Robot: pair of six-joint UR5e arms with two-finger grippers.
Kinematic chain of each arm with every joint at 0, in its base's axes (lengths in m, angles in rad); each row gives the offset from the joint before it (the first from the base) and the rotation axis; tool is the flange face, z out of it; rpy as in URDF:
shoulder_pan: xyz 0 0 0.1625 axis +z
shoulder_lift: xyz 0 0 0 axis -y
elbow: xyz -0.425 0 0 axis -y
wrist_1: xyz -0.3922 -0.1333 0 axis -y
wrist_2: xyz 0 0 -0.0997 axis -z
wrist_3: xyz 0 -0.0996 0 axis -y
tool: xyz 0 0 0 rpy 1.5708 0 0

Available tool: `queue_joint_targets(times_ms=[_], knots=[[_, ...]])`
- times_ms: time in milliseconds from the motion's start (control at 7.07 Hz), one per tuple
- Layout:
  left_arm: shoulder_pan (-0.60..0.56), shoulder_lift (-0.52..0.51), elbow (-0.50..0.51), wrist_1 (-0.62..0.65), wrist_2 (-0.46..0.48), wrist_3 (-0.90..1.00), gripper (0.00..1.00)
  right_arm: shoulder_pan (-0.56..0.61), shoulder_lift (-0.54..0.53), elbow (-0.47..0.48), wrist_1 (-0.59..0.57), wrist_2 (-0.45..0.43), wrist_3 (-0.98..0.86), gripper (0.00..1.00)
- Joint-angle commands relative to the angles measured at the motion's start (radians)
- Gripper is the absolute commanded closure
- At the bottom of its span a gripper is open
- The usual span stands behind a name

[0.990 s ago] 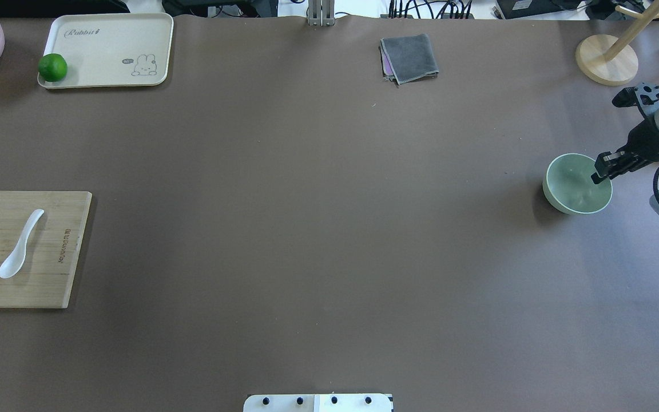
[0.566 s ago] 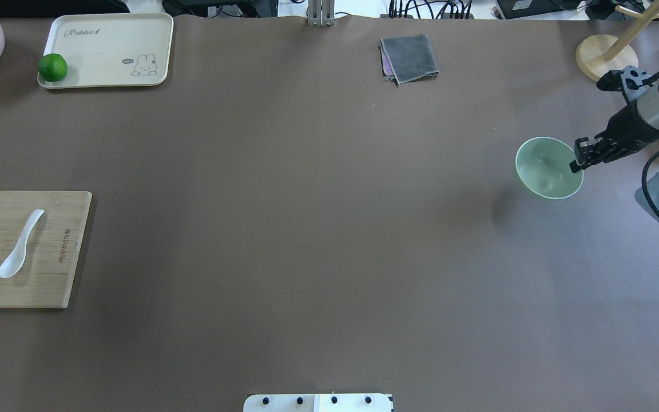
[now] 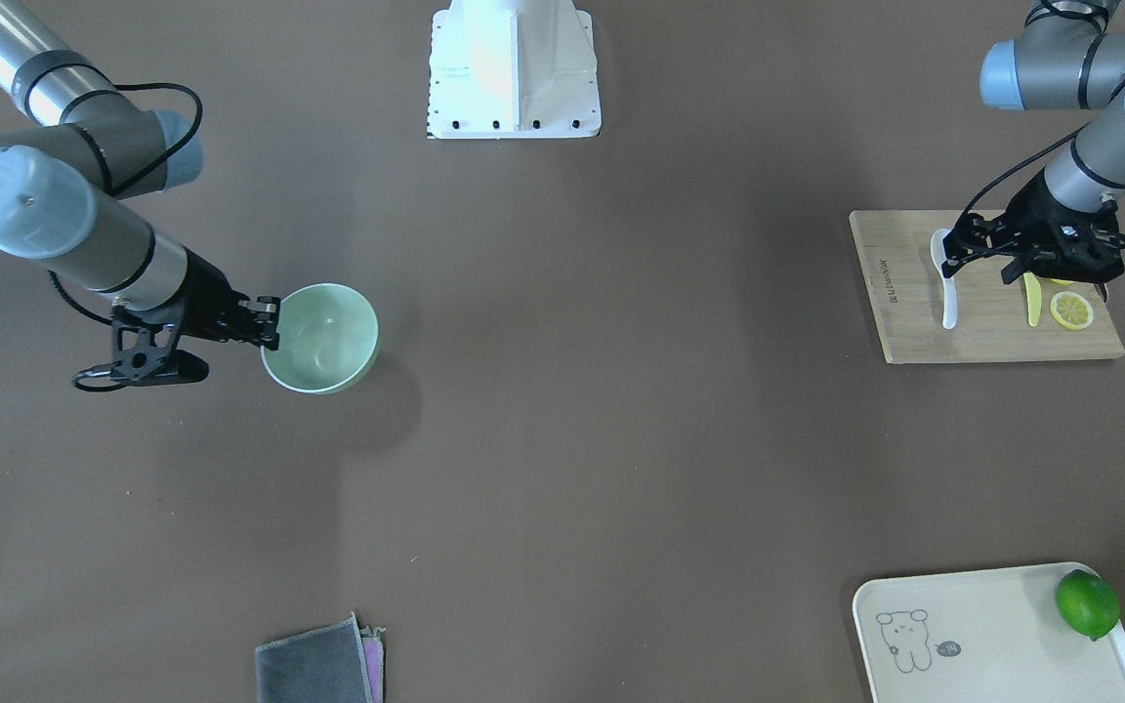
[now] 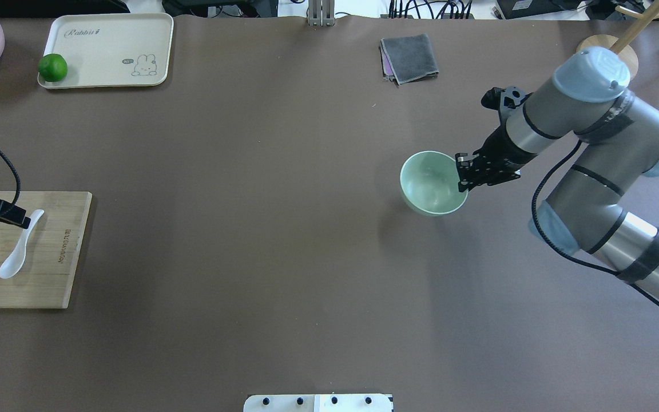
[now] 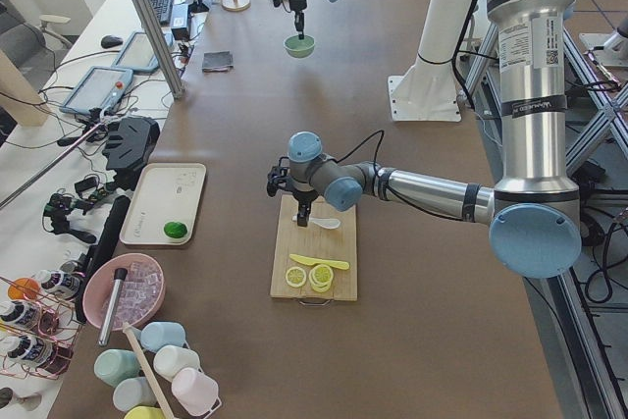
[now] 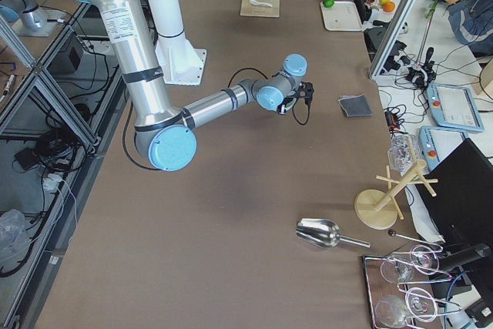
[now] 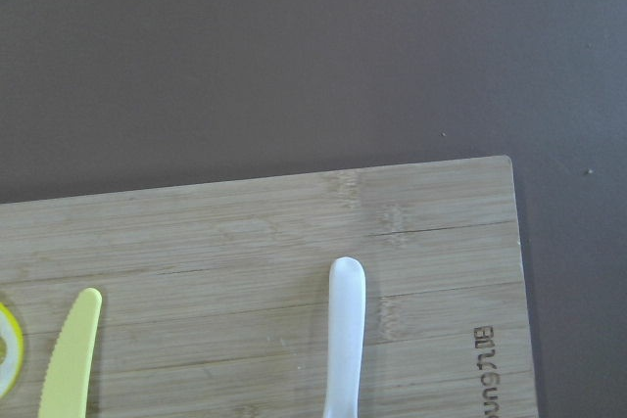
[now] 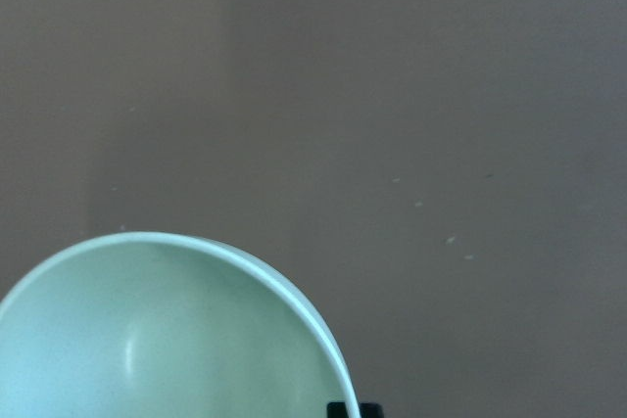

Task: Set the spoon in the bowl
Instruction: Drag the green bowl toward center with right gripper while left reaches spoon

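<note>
The white spoon (image 4: 18, 246) lies on the bamboo board (image 4: 49, 286) at the table's left, scoop toward the robot. It also shows in the front view (image 3: 946, 288), and its handle tip shows in the left wrist view (image 7: 347, 286). My left gripper (image 3: 979, 258) hovers over the board beside the spoon's handle, looks open and holds nothing. My right gripper (image 4: 463, 175) is shut on the near-right rim of the mint-green bowl (image 4: 429, 184). It holds the bowl just above the table, right of centre. The bowl (image 8: 167, 340) is empty.
A yellow knife (image 3: 1032, 298) and a lemon slice (image 3: 1071, 310) lie on the board beside the spoon. A cream tray (image 4: 112, 40) with a lime (image 4: 52, 67) is at the far left, with a grey cloth (image 4: 409, 57) far centre and a wooden stand (image 4: 598, 46) far right.
My right arm lifted the bowl off the table at the right edge and carried it left toward the middle. My left gripper moved right, over the board, up to the spoon's handle.
</note>
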Motion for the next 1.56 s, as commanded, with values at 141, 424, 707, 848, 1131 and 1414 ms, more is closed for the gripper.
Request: queue_joint_targets(times_ms=[141,424,707,848,1131,1414], knots=[[0.015,-0.055,0.072,-0.036,0.008,0.001,0.26,-0.144,0.104,0.001,0.001,-0.100,0.174,1.00],[0.044,-0.053,0.077,-0.040,0.048,-0.001,0.31,-0.178,0.124,0.000,0.001,-0.125,0.199,1.00],[0.055,-0.049,0.074,-0.043,0.051,0.001,0.38,-0.189,0.131,0.000,0.001,-0.128,0.208,1.00],[0.059,-0.047,0.075,-0.043,0.051,0.001,0.48,-0.193,0.131,-0.002,0.002,-0.131,0.208,1.00],[0.059,-0.046,0.075,-0.043,0.051,-0.001,0.78,-0.204,0.142,-0.006,0.002,-0.147,0.210,1.00],[0.061,-0.053,0.075,-0.040,0.051,-0.002,1.00,-0.204,0.144,-0.008,0.001,-0.147,0.213,0.75]])
